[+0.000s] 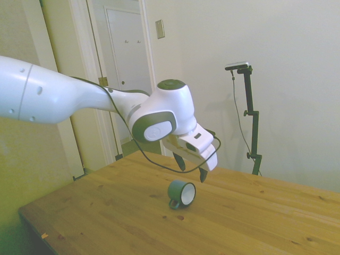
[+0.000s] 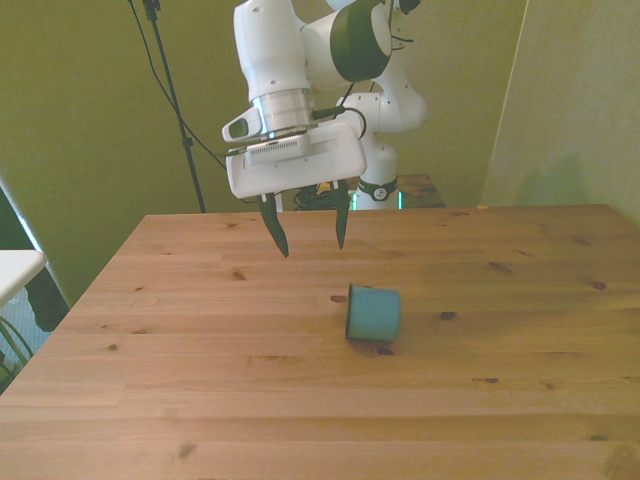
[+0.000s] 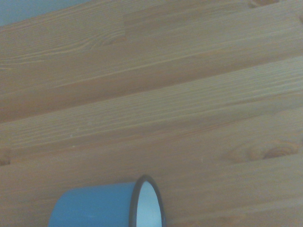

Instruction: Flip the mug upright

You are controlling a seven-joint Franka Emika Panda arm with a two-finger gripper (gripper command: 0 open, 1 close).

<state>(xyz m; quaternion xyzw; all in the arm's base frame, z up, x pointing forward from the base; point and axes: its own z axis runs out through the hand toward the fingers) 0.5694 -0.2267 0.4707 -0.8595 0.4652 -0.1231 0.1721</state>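
The wooden table is knotty pine planking, bare near its front edge. The mug lies on its side near the centre, white mouth toward the front view's left (handle against the boards in the side view). At its 11 o'clock in the front view, the gripper hangs above the table, fingers spread wide, holding nothing. Beyond: pale walls and a white door.

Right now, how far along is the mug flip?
Nothing is done yet: the mug lies on its side on the table, its open mouth toward the front view's left. In hand: the gripper hangs open above the table, not touching the mug. Left: descend, grasp, turn it upright.
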